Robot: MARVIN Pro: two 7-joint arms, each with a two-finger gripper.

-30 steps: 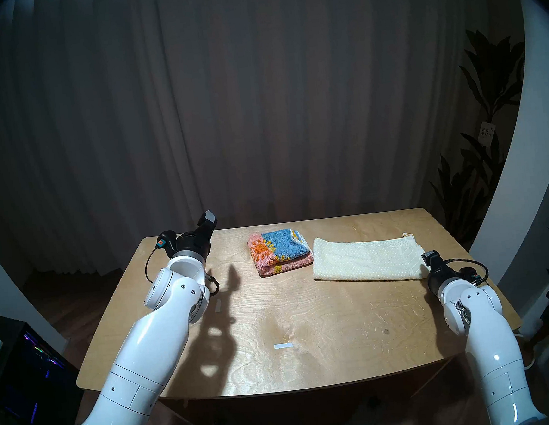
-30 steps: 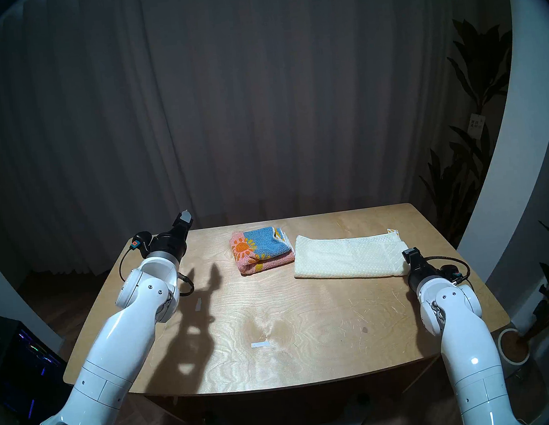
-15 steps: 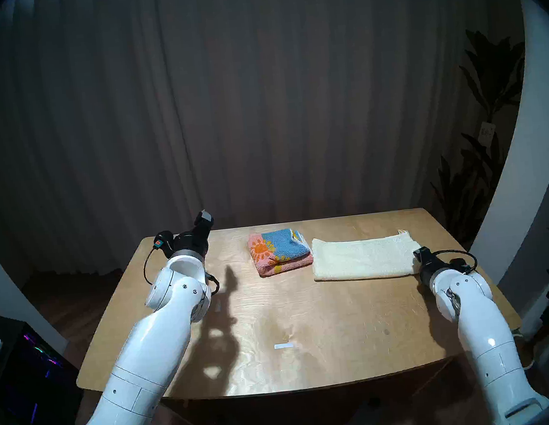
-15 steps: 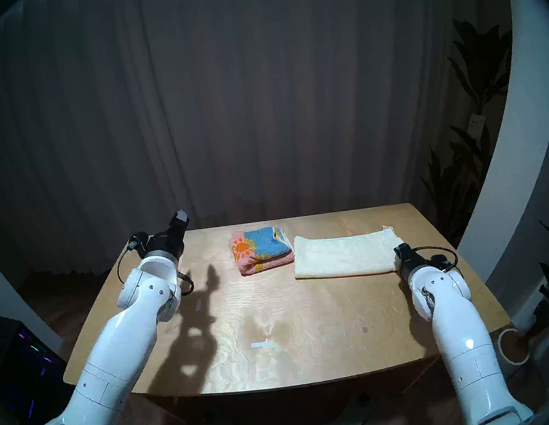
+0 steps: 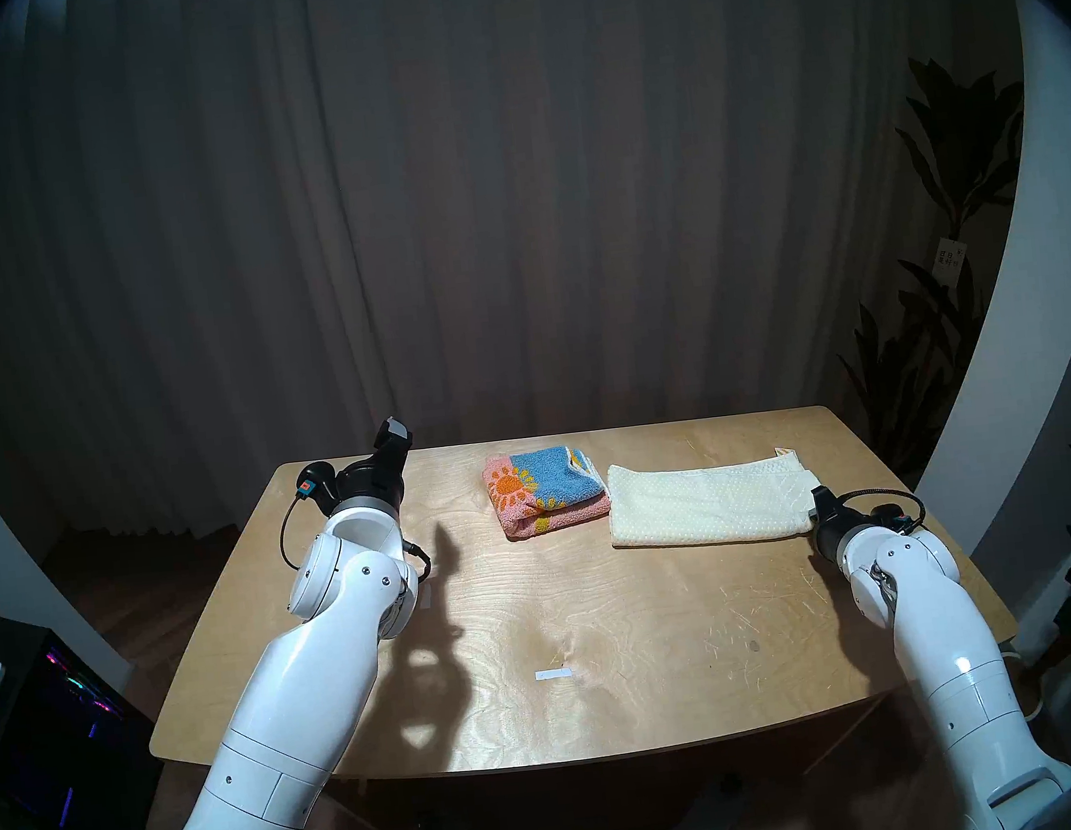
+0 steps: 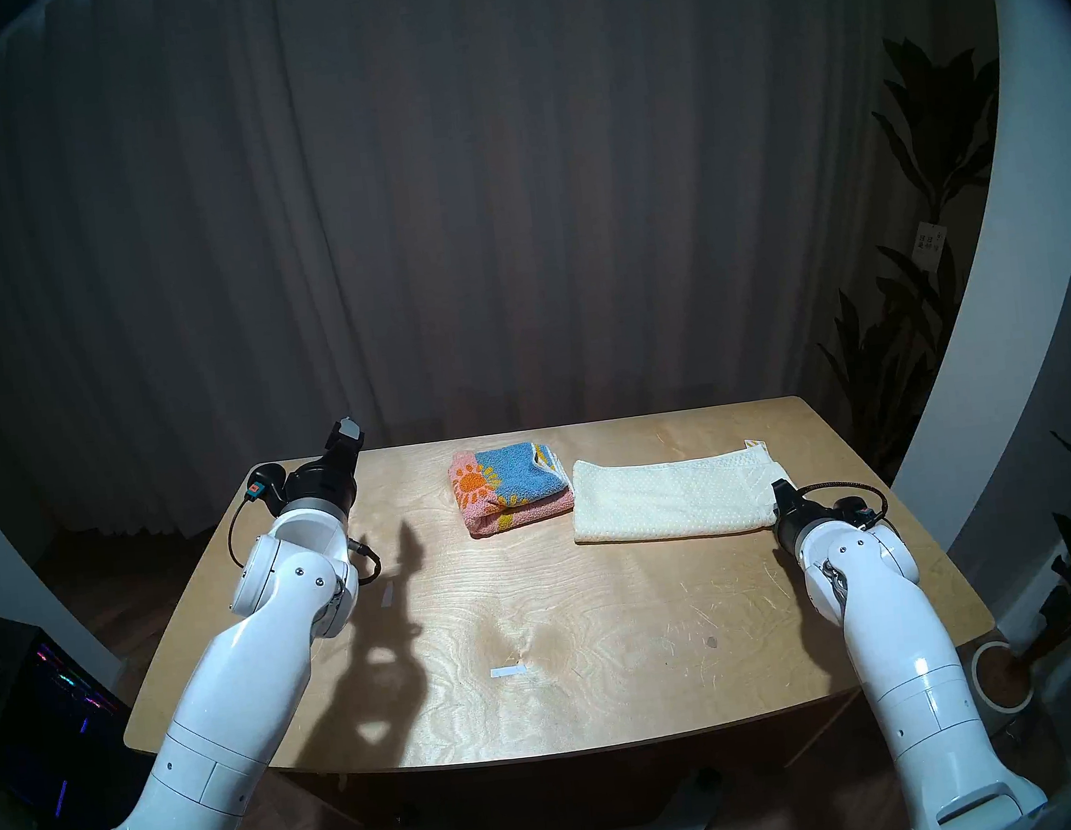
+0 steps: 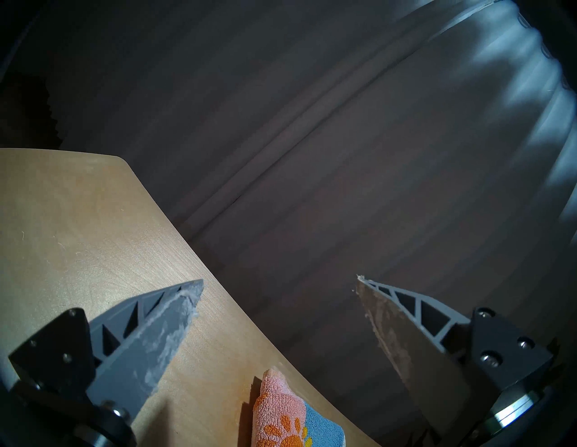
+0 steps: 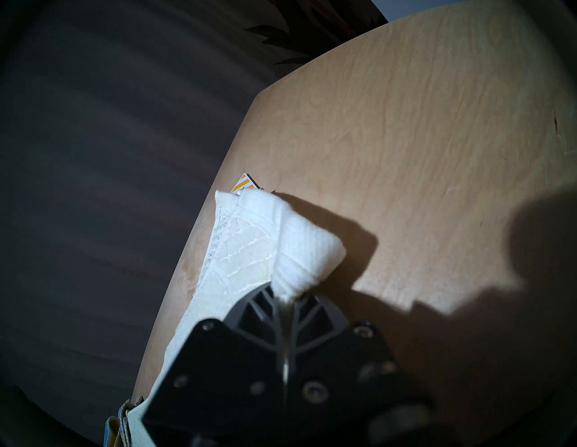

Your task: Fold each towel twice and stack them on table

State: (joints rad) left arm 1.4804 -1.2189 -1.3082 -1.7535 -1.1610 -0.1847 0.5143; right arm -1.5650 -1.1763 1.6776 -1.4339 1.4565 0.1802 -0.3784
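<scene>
Now the right gripper (image 8: 285, 301) was pinched shut on the right-hand corner of the plain cream dotted terry towel (image 5: 705, 506), cloth bunched up between its dark ribbed fingers (image 8: 249, 312). A second earlier it had stood just off that edge with nothing in it; it had since closed in and taken hold. Leftward from the grip the cream towel lay as a long strip, judged folded once only, so the second fold looked about to begin. Just beyond its far end sat the pink and blue sun-printed terry towel (image 5: 547, 491), already a compact folded bundle. Well apart to the left, the left gripper (image 7: 278, 287) hung spread wide and empty above the light plywood table (image 5: 605, 626), pulled back slightly.
</scene>
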